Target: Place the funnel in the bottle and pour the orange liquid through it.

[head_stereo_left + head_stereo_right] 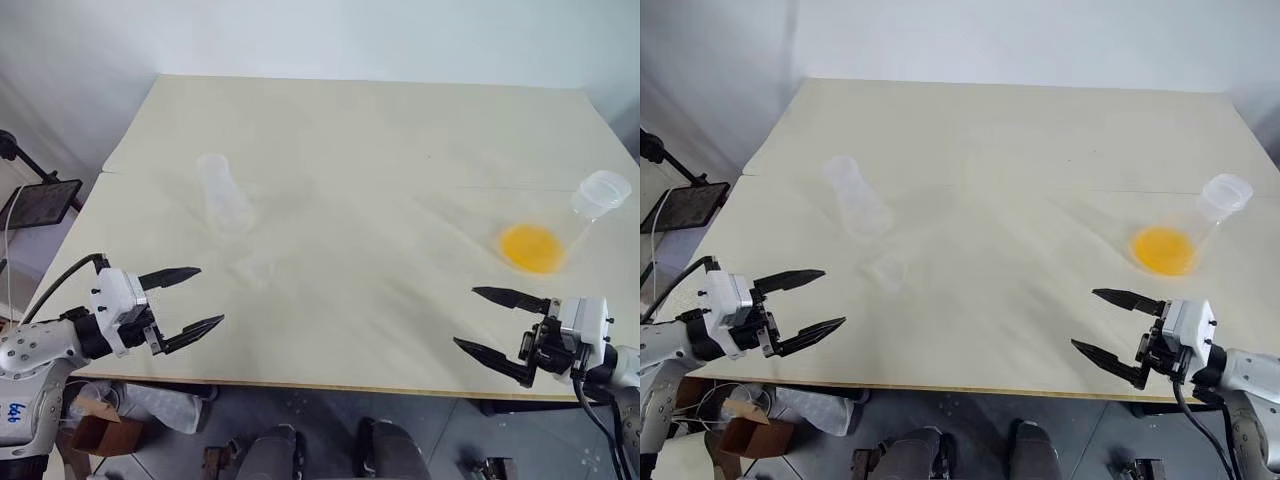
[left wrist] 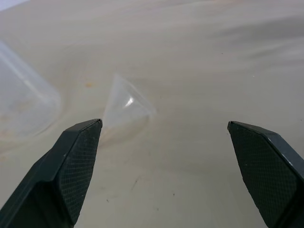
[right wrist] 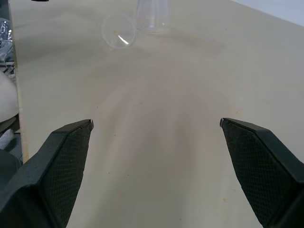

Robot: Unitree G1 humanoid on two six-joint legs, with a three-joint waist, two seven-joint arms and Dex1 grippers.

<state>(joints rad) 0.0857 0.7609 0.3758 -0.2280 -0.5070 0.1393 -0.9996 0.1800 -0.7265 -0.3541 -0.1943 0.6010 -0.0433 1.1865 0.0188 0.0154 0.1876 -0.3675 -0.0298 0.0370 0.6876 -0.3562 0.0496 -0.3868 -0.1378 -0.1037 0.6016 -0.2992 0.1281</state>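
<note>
Both end effectors wide open and empty: left end effector [image 1: 198, 296] at the near left edge of the surface [image 1: 380, 130], right end effector [image 1: 487, 319] at near right. Opening step, by judgement; next, a grasp of the funnel [image 2: 124, 102], lying just near of the bottle [image 1: 223, 194]. Orange liquid [image 1: 531, 247] pooled in a flask [image 1: 590, 205] far right. Funnel's cone plain in left wrist view, faint from overhead.

The clear bottle [image 1: 222, 195] stands upright on my left part of the table [image 1: 380, 130], and the faint funnel [image 1: 255, 268] lies just beside it, toward the near edge. The orange liquid [image 1: 531, 247] pools in a flask [image 1: 585, 210] near the right edge.
</note>
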